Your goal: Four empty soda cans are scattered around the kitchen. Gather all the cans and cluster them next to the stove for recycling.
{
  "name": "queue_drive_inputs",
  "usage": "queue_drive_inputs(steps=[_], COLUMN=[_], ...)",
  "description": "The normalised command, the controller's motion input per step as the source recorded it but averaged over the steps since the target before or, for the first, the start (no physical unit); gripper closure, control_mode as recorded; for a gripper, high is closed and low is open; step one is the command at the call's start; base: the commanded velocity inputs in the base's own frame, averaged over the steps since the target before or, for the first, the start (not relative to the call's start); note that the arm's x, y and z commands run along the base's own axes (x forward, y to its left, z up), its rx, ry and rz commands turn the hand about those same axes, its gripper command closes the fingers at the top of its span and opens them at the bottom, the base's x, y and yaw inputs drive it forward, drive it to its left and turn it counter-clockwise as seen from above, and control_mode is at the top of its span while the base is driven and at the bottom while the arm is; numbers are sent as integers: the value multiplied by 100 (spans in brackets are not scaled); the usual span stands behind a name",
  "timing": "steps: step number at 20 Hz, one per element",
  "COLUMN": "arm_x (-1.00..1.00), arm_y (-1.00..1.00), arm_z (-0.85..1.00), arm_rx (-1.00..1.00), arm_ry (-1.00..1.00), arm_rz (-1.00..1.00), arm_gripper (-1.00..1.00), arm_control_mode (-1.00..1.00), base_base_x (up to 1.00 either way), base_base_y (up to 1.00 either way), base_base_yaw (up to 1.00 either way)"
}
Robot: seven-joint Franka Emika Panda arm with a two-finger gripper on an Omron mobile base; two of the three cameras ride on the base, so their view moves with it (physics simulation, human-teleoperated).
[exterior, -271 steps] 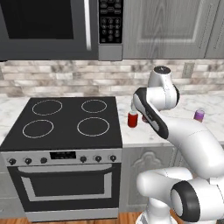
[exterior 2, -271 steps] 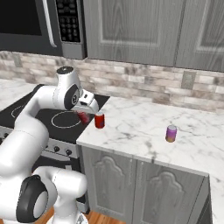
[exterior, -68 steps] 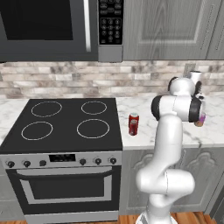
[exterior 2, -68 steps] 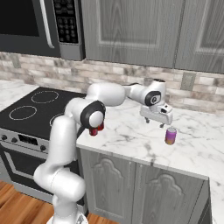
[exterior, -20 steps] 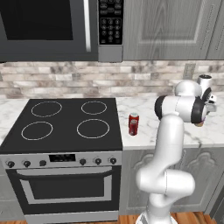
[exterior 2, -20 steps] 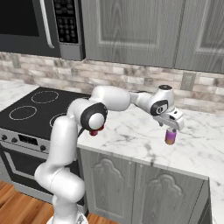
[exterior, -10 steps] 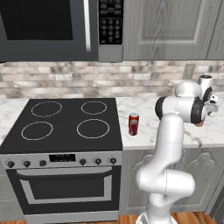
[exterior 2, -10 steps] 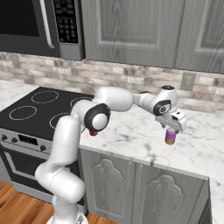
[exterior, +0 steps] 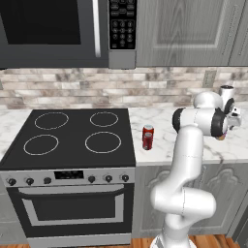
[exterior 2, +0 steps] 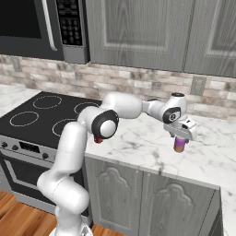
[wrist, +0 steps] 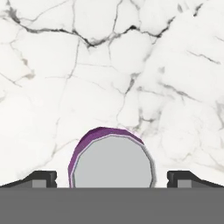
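Note:
A red soda can stands upright on the white marble counter, just right of the stove. Further right on the same counter stands a purple soda can with a silver top. My gripper hangs directly over it, pointing down. In the hand view the purple can sits between the two fingertips, with a gap on each side. The gripper is open and does not touch the can. In the left base view my arm hides most of the hand, and a bit of the can shows below it.
A microwave and grey wall cabinets hang above the stove and counter. The stone backsplash with an outlet runs behind. The counter's front edge lies close to the purple can. My arm stretches low across the counter from the stove side.
Earlier the gripper was at the red can beside the stove; the arm then swung right. Over the last second the open gripper has sunk a little lower over the purple can.

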Motion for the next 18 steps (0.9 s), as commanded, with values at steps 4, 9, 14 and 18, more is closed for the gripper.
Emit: queue_drive_inputs(steps=[4,9,14,18], arm_x=[0,0,0,-5], arm_y=[0,0,0,0], arm_z=[-12,-11,-15,-5], arm_rx=[0,0,0,0], arm_ry=[0,0,0,-4], arm_rz=[0,0,0,0], arm_gripper=[-100,-100,100,100], arm_control_mode=[-100,-100,-100,-100], base_base_x=[0,0,0,0], base_base_y=[0,0,0,0], base_base_yaw=[0,0,0,0])
